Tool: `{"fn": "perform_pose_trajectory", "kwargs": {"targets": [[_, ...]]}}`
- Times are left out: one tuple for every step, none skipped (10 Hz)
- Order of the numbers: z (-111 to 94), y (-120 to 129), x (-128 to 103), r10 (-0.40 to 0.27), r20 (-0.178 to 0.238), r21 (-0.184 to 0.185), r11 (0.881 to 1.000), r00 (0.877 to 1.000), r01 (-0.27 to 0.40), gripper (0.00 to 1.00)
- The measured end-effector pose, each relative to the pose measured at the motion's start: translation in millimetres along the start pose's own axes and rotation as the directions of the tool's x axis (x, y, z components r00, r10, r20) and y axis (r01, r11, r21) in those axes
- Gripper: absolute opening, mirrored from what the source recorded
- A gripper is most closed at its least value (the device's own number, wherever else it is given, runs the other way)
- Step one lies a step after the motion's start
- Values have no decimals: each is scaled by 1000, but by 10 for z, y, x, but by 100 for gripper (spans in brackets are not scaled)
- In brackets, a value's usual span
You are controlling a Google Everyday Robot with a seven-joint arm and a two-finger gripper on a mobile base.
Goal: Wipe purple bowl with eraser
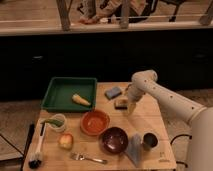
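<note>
**Gripper** (131,107): hangs fingers-down over the table, beyond the bowl and a little to its right. The jaws are spread wide with nothing in them.

**Eraser** (120,103): lies flat just beside the gripper, straight beyond the bowl and well apart from it. To my eye it is a light, stiff little block, not fragile. I'd pinch it from above across its narrow sides.

**Bowl** (114,140): purple, upright, near the front edge, and empty as far as I can see. It is glossy, so likely hard and slick, perhaps breakable. It may skate under a sideways rub, so I'd wipe with gentle downward pressure.

**Orange bowl** (95,122): just beyond-left of the bowl, close to it.

**Grey cloth** (134,147), **dark cup** (148,141): just right of the bowl.

**Blue pad** (113,92): beyond the bowl, past the eraser.

**Fork** (89,159), **apple** (65,140): left of the bowl.

**Tray** (47,95): green, far beyond-left of the bowl, holding one pale yellow item.

**Table** (152,120): pale smooth wood, crowded around the bowl.

**Room**: a dark wall and a railing well beyond the bowl.
</note>
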State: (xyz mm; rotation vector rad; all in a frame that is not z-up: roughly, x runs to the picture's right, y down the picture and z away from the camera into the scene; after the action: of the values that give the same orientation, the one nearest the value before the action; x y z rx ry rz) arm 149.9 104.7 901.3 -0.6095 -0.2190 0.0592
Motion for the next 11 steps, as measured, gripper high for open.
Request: {"fn": "perform_pose_trajectory", "kwargs": {"targets": [[28,-10,-40,-6,-2,-4,1000,1000,6,78],[61,-12,-63,-10,-5,-8,1000,1000,10,72],[94,-8,-72,-10,-9,-13,1000,1000,9,63],[139,-14,-92,-10,-14,-20,1000,1000,10,50],[161,-27,-106,-10,-14,-20,1000,1000,10,44],[196,-29,-112,-8,-16,-27,1000,1000,8,33],[224,-34,-102,-4,-16,-32,999,1000,4,20],[238,-37,-97,-3,-17,-35,999,1000,3,11],[247,-40,-93,-2,-17,-37,999,1000,2,4],[251,-38,-88,-1,-17,-39,999,1000,1,0],[251,-37,-84,-1,-17,-41,999,1000,0,0]]}}
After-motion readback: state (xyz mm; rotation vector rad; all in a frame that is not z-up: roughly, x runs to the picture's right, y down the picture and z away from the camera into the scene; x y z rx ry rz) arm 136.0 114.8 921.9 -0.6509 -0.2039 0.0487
